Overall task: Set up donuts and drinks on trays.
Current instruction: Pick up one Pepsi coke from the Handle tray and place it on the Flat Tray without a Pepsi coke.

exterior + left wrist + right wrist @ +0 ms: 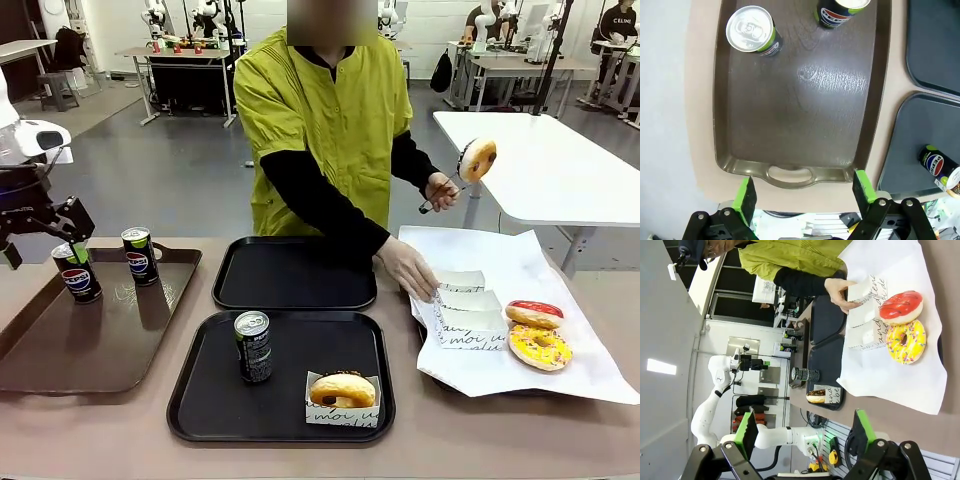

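Your left gripper (805,189) hangs with its fingers wide apart and nothing between them, above the near end of the brown tray (790,177). Your right gripper (805,425) is spread the same way and also empty. Nearest you, the near black tray (200,420) looks finished: 1 black-and-green can (253,346) stands upright on it with 1 boxed donut (342,391) beside it. To your left, 2 Pepsi cans (77,270) stand upright at the far end of the brown tray. Behind the finished tray, the far black tray (295,275) carries nothing, so I judge the job about half done: it wants 1 can and 1 donut. On the white paper (590,370) to your right lie a yellow sprinkled donut (540,347) and a red donut (534,313), next to empty paper boxes (470,312). Farther off, the person's hand (408,268) rests on those boxes while the other hand (440,190) lifts a donut (477,159) in tongs (428,206).
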`<state>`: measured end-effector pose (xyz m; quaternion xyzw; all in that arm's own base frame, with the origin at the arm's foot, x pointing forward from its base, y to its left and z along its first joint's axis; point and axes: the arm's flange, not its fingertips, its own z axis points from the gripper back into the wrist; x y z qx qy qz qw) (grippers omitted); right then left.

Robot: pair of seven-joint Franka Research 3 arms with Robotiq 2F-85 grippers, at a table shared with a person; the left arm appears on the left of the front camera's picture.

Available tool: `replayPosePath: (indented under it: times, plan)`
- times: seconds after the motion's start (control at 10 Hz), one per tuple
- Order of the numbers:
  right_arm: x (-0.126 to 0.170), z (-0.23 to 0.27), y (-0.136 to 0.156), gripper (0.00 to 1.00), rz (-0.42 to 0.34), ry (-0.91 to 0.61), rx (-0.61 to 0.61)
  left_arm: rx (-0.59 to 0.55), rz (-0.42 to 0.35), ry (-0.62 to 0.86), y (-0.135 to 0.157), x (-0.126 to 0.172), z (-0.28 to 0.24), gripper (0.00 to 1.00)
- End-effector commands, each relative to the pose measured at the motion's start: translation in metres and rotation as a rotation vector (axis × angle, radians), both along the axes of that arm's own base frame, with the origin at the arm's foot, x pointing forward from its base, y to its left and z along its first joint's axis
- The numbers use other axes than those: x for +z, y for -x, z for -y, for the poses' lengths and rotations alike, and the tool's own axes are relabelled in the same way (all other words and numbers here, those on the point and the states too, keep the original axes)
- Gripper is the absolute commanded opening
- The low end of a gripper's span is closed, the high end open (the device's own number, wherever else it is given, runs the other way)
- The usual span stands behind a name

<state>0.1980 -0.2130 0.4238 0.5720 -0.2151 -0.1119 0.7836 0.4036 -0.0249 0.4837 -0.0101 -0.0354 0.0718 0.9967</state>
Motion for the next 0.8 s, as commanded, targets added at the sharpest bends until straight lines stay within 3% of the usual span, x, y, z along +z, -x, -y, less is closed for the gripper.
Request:
replayPosePath:
  times: [0.0,0.3,0.7]
  plan:
    - [0.001,0.001,-0.003,1.00,0.031,-0.017,-0.003,0.022,0.012,-0.008,-0.014,-0.006,-0.014,1.00]
    - [0.001,0.001,-0.003,1.00,0.031,-0.017,-0.003,0.118,0.044,-0.059,-0.069,-0.016,-0.052,1.00]
    - [0.001,0.001,-0.003,1.00,0.031,-0.017,-0.003,0.150,0.114,-0.019,-0.110,-0.040,-0.065,1.00]
